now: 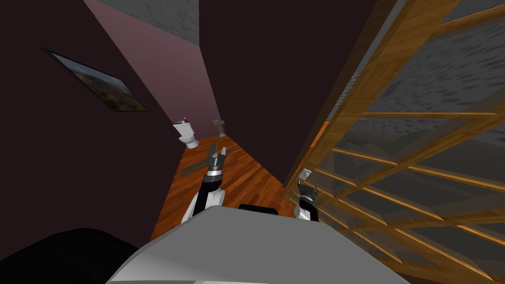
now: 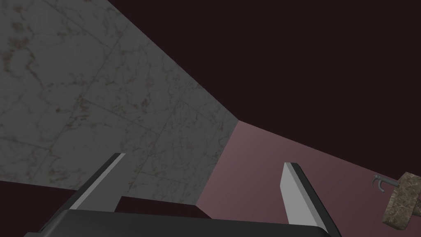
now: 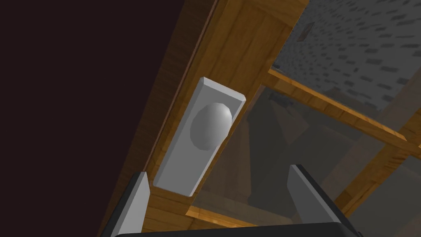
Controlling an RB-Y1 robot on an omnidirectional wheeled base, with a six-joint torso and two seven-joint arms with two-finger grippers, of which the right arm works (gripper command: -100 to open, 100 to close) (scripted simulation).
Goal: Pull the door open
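Right claw [image 3: 218, 169] spread apart, pointing at grey knob [image 3: 210, 125] on wooden door [image 3: 242, 41] — left claw [image 2: 204, 159] apart too, held forward.

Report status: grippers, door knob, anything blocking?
Right gripper open, short of round grey knob on wood-framed glass door, not touching. Left gripper open, empty. Nothing between gripper and knob.
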